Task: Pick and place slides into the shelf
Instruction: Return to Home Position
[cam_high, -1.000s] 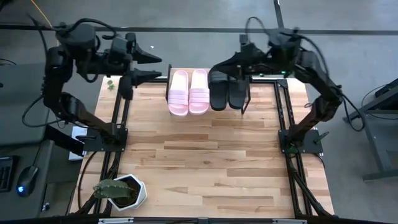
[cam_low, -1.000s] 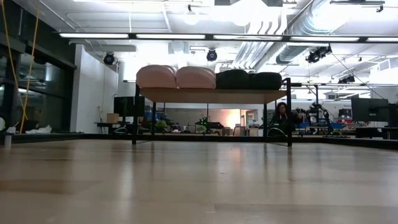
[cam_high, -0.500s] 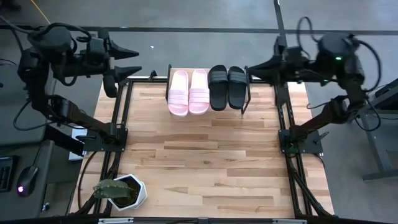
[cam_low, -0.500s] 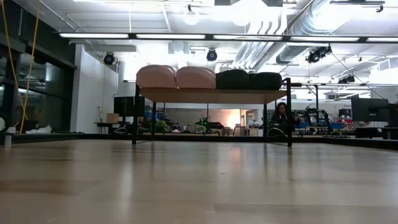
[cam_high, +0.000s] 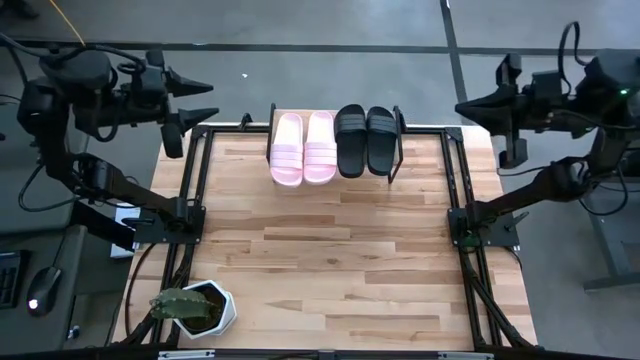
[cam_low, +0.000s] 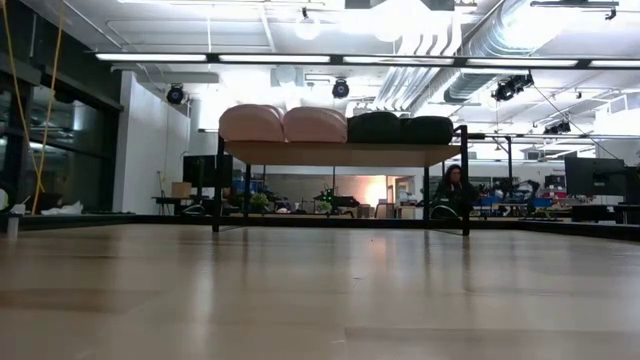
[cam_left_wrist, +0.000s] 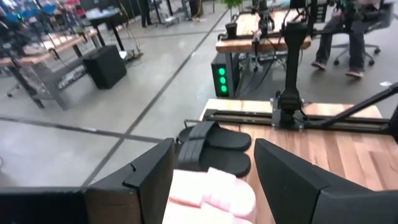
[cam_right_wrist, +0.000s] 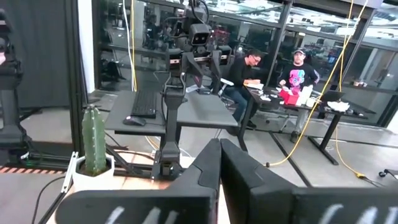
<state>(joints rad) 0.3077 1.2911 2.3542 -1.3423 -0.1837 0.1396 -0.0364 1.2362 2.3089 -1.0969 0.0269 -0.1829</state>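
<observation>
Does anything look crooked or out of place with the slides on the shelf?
Nothing stands out. The two pale pink ribbed-strap slides and two black ribbed-strap slides sit side by side, parallel, on the low wooden shelf with black legs. The left gripper and right gripper hang clear of it.

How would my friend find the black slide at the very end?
Find the big wooden table. At its far edge stands a low shelf holding four slides in a row, two pink, two black. Yours is the black slide at the row's end; the other black slide has a pink slide beside it.
</observation>
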